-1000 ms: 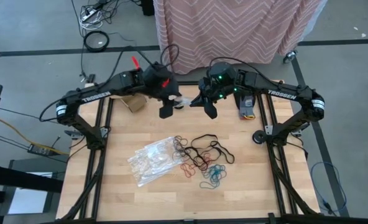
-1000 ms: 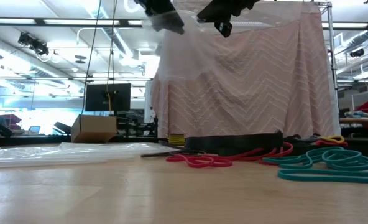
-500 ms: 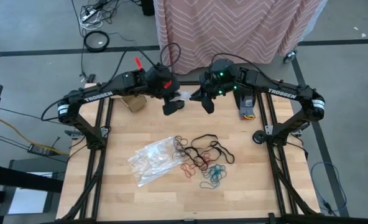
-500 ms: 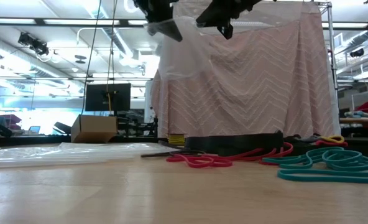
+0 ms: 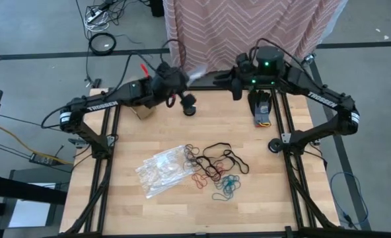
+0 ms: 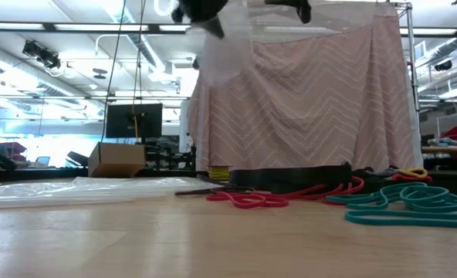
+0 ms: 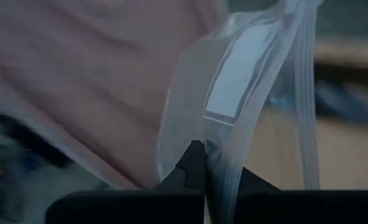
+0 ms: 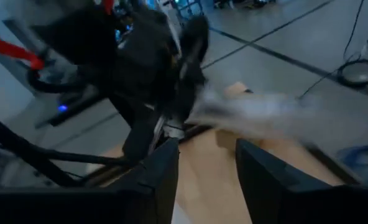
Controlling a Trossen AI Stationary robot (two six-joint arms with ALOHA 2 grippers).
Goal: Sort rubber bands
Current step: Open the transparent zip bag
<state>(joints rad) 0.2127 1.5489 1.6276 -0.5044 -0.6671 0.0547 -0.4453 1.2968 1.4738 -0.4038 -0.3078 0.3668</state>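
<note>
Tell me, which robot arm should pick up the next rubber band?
Probably the right. The left gripper is shut on a clear plastic bag, so it is busy. The right gripper is open and holds nothing. Both hang equally far from the rubber bands.

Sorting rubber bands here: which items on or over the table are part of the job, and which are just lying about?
Job:
thin black rubber loops
small red rubber loops
small teal rubber loops

clear crinkly plastic bags on the wood
clear zip bag pinched in the left pincer

Lying about:
small cardboard box
</note>
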